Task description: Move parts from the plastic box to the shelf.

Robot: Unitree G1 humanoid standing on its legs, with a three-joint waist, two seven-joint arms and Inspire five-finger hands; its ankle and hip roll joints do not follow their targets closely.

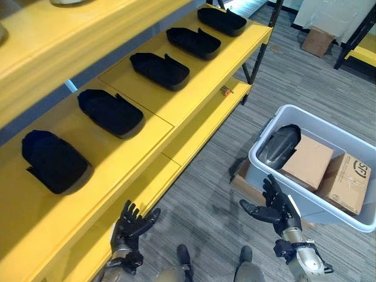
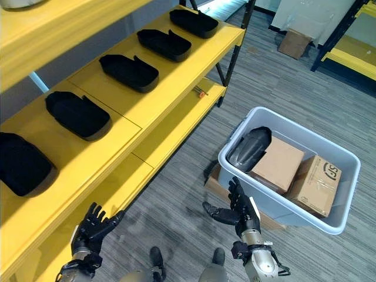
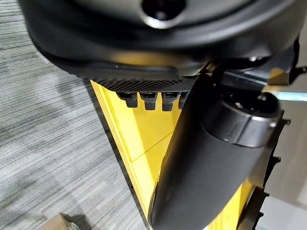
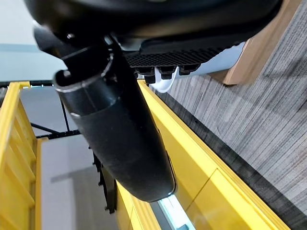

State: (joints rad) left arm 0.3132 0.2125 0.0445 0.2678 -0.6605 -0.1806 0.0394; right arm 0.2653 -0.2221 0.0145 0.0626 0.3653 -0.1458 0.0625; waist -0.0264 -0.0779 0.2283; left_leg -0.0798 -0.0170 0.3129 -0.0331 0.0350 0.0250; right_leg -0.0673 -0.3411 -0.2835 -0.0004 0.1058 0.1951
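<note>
A dark, rounded plastic part (image 1: 279,145) lies in the near corner of the pale grey plastic box (image 1: 352,220) on the grey striped floor (image 1: 205,200), leaning beside two brown cardboard cartons (image 1: 306,161). The right hand (image 1: 276,208) hovers just outside the box's near wall, its fingers (image 1: 271,189) spread wide and empty, apart from the part. The left hand (image 1: 128,226) hangs beside the yellow metal shelf (image 1: 194,94), fingers splayed, holding nothing. Five black parts (image 1: 160,69) sit in a row on the shelf.
</note>
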